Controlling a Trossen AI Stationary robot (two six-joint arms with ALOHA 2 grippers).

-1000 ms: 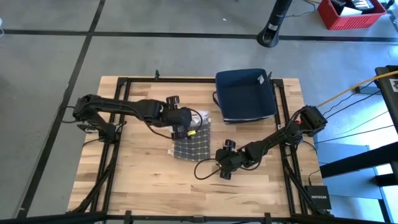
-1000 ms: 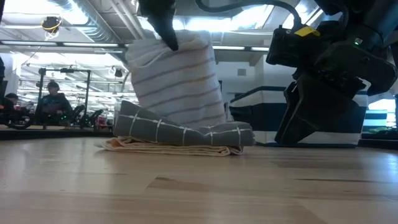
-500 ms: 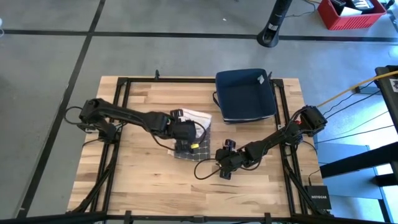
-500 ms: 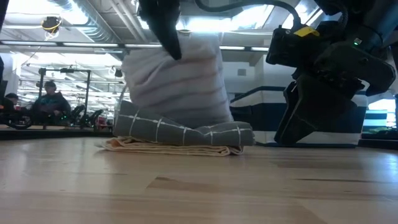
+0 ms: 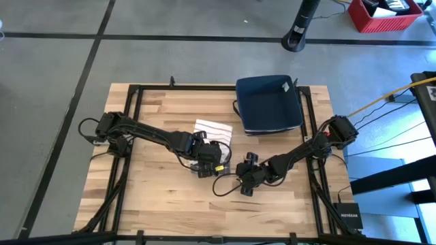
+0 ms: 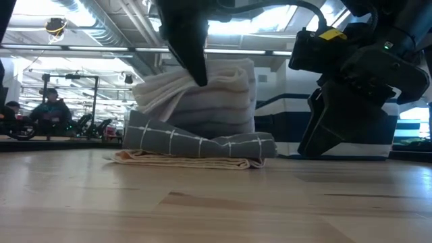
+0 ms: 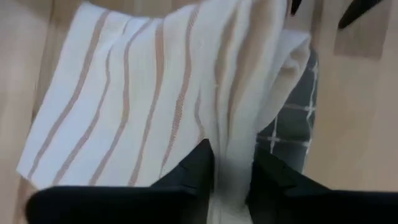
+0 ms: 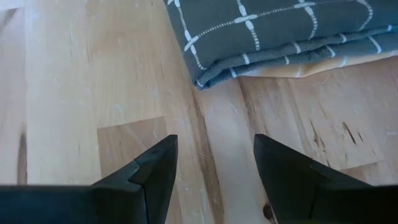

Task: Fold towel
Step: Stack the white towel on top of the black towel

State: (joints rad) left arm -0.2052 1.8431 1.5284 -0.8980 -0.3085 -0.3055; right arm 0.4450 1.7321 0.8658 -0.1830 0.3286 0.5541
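A white towel with tan stripes [image 7: 124, 106] lies heaped on a folded grey checked towel [image 6: 202, 143], which rests on a cream cloth [image 6: 182, 160]. In the high view the white towel [image 5: 212, 129] spreads toward the table's far side. My left gripper [image 7: 233, 158] stands over the stack [image 5: 206, 165], shut on the white towel; its dark finger [image 6: 192, 47] comes down from above. My right gripper [image 8: 214, 146] waits open just right of the stack [image 5: 242, 185], low over the wood and facing the grey towel's corner [image 8: 205, 78]. My left gripper pinches a bunched fold of the white towel [image 7: 235, 140] between its two fingers; how many layers I cannot tell. The fingers slant down from above. The gathered part rises slack to the fingers, while the rest lies on the grey towel and the table.
A dark blue bin [image 5: 269, 102] stands at the back right of the wooden table [image 5: 150, 197]. Bare wood lies in front of the stack and to its left. People and equipment show in the room behind the table in the low view.
My left gripper has come down and toward the table's near edge with the white towel. The towel, which hung tall below the fingers, has sunk into a low heap on the grey towel, with its far part now laid out flat.
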